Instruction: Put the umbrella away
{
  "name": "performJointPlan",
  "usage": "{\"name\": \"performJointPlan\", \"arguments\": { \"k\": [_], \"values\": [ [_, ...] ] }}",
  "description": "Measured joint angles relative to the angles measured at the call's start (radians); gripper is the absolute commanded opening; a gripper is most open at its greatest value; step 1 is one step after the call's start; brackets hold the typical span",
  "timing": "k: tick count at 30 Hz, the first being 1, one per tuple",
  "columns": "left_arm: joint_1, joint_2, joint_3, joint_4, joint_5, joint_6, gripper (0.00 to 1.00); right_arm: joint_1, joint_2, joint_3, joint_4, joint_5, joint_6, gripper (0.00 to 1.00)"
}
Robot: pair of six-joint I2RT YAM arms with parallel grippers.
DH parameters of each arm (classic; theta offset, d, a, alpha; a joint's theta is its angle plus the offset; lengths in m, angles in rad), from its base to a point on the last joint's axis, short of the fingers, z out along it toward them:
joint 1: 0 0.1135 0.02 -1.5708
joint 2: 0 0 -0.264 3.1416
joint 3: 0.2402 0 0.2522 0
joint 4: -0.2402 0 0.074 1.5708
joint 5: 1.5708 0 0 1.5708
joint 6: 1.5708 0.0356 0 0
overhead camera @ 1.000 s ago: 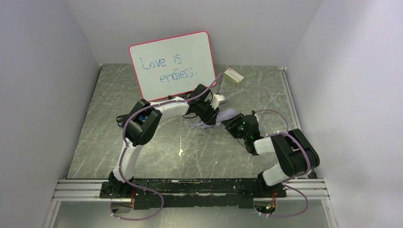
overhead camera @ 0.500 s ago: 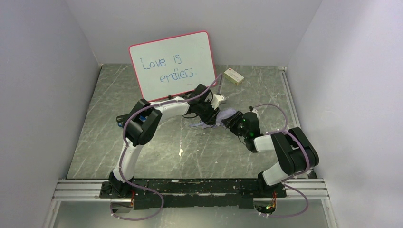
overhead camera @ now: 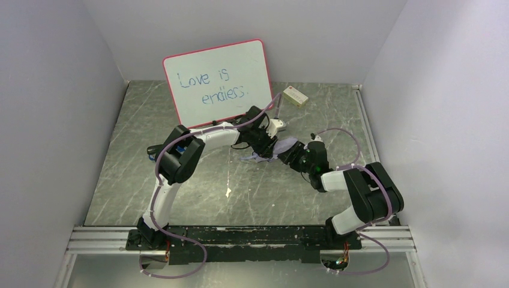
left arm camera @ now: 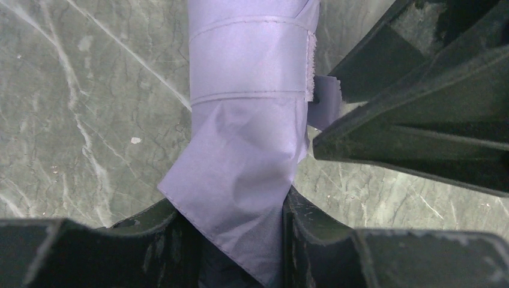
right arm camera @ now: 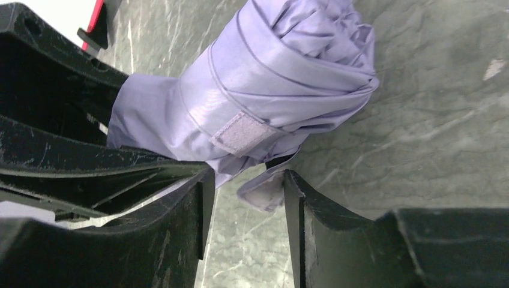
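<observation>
- Lavender fabric fills the left end effector [left arm camera: 234,207]: its jaws are clenched on the loose skirt of the umbrella [right arm camera: 282,66], holding the rolled bundle low over the grey marbled counter [right arm camera: 432,120].
- The right end effector [right arm camera: 247,177] faces it from the other side with its jaws parted. The loose end [right arm camera: 261,193] of the closure strap [left arm camera: 249,60] lies between them. Bare counter shows beside that tab, so I judge this one released, not pinching.
- The strap runs round the bundle as a flat band. Its hook-and-loop patch [right arm camera: 237,133] faces outward, uncovered, and the loose end hangs just below it without being pressed on.
- The umbrella itself is collapsed, its canopy gathered into a roll with folds bunched at the free end. It sits mid-counter between the two arms, in front of the red-framed whiteboard [overhead camera: 219,81] and apart from it. Shaft and handle are hidden in these views.
- Progress, as I read it: collapsing and rolling look done, and the strap is wrapped but not yet fastened.
- What seems left is drawing the tab over the patch, pressing it shut and setting the bundle down. No sleeve or storage place shows, so where it finally goes cannot be told.
- Farther out, a small box [overhead camera: 295,96] lies near the back wall, well apart from both arms.
</observation>
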Motion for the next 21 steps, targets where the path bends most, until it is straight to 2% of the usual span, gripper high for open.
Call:
{"name": "performJointPlan", "arguments": {
  "k": [10,21],
  "values": [
    [0.000,0.003,0.006,-0.007,0.000,0.000,0.05,0.000,-0.013,-0.015,-0.006,-0.065,-0.010,0.49],
    [-0.002,0.003,0.006,-0.008,-0.004,0.001,0.05,0.000,-0.037,0.029,-0.111,0.092,-0.048,0.50]
  ]
}}
